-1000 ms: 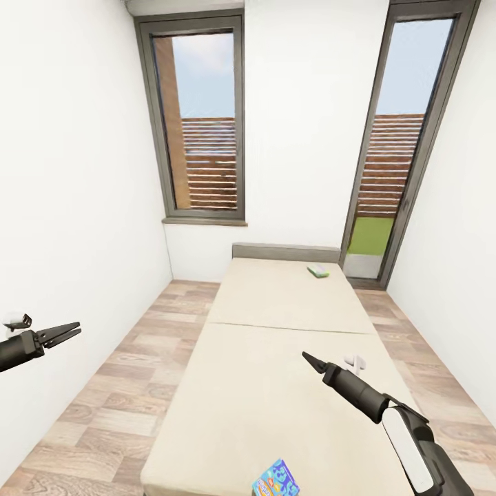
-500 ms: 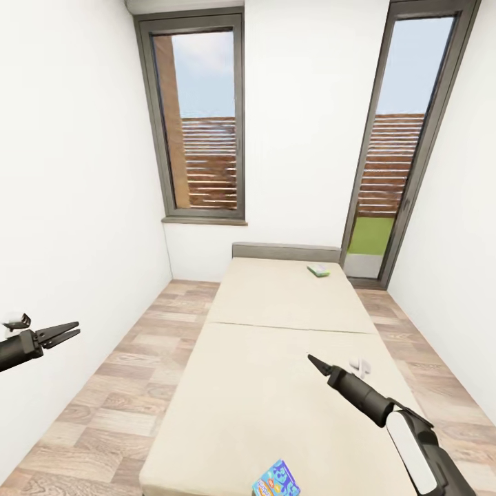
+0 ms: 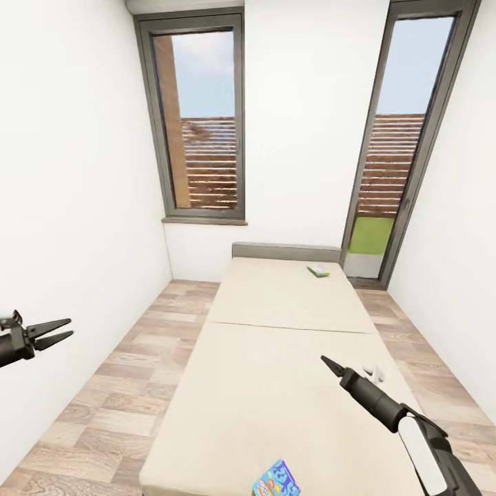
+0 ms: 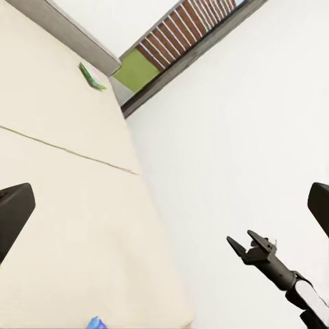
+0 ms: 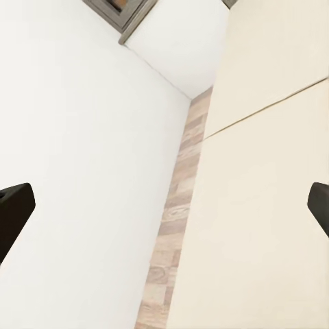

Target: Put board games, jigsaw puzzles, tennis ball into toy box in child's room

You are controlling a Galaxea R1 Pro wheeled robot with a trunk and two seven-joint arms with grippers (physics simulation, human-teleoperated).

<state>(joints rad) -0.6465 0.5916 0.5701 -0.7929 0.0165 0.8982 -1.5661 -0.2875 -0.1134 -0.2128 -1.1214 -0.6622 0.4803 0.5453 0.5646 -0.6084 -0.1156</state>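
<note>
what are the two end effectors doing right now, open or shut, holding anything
Left end effector: open, holding nothing, out over the floor.
Right end effector: open, holding nothing, above the bed.

White walls [image 3: 76, 207], wood-plank floor [image 3: 117, 386], and two tall grey-framed windows [image 3: 203, 120] showing daylight.

The bed [image 3: 275, 358] is showing a plain matt beige mattress, cloth-like and smooth, with a low grey headboard [image 3: 286, 251]. The floor [image 3: 131, 365] is looking like wood planks, grained and faintly sheened. The walls [image 3: 69, 172] are appearing smooth matt white; the window frames [image 3: 158, 124] are reading as matt grey.
</note>
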